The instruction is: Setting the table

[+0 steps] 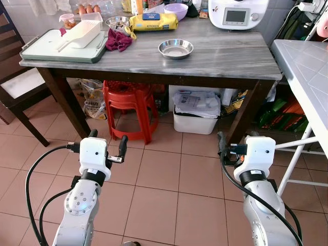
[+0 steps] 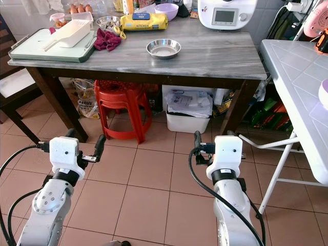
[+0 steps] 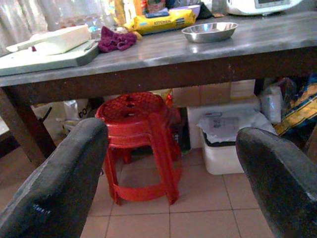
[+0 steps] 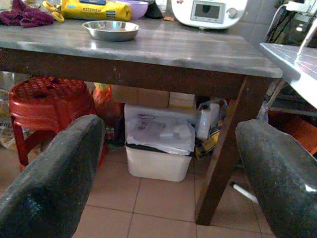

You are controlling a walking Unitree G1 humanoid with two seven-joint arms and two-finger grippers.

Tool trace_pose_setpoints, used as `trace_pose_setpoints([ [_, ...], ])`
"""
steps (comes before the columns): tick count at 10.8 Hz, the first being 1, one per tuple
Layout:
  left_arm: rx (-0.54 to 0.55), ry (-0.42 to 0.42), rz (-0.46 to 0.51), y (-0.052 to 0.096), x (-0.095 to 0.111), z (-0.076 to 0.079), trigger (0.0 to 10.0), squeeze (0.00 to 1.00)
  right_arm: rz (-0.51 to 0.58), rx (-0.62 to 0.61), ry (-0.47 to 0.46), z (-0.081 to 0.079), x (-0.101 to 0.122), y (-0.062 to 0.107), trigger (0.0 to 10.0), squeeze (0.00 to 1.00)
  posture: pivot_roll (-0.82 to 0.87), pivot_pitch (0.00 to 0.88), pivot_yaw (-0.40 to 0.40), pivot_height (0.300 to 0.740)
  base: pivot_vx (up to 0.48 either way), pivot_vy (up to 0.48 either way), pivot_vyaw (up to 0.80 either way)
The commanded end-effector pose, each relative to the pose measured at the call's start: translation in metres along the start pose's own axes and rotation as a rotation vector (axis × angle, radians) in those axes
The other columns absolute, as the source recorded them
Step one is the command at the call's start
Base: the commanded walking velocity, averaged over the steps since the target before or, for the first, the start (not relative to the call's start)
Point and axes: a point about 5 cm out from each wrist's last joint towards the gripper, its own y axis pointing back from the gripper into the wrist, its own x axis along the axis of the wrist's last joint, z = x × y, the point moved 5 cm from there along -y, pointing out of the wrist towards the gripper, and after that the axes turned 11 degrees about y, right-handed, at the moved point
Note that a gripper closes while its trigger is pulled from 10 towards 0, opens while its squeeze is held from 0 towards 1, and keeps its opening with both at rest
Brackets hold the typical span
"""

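Observation:
A shallow steel bowl (image 1: 176, 48) sits empty near the middle of the grey-topped wooden table (image 1: 230, 56). Behind it are a purple bowl (image 1: 176, 10), a smaller steel bowl (image 1: 117, 22) and a yellow packet (image 1: 154, 21). My left gripper (image 1: 108, 139) is held level just above table height over the tiled floor, short of the table, and is open with nothing between its fingers (image 3: 59, 183). My right gripper (image 1: 237, 139) is at the same height near the table's right leg. It is also open and empty, its fingers (image 4: 54, 178) spread wide. The steel bowl (image 4: 111, 29) lies ahead of and slightly below both.
A pale green tray (image 1: 51, 51) with a white scoop-shaped container, a maroon cloth (image 1: 118, 40) and a white appliance (image 1: 237, 13) crowd the table. Under it stand stacked red stools (image 1: 128, 105) and a white bin (image 1: 195, 120). A white folding table (image 1: 305, 66) is at the right, a dark chair (image 1: 15, 87) at the left.

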Motion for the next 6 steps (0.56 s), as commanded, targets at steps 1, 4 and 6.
trace_pose_setpoints([
  [1,0.004,-0.021,0.006,0.0023,0.0022,-0.0021,10.0,0.00,0.016,0.005,0.004,-0.0014,0.0045,-0.0002,10.0,0.00,-0.03,0.095,0.051,0.740,0.000,0.000,0.00],
  [4,-0.005,-0.015,-0.004,0.0025,-0.0007,-0.0005,10.0,0.00,0.008,0.005,0.005,-0.0017,0.0023,0.0016,10.0,0.00,-0.03,0.099,0.054,0.740,0.000,0.000,0.00],
  [6,-0.012,-0.011,-0.006,0.0017,-0.0015,0.0007,10.0,0.00,0.002,0.004,0.006,-0.0018,0.0004,0.0019,10.0,0.00,-0.03,0.099,0.055,0.740,0.000,0.000,0.00],
])
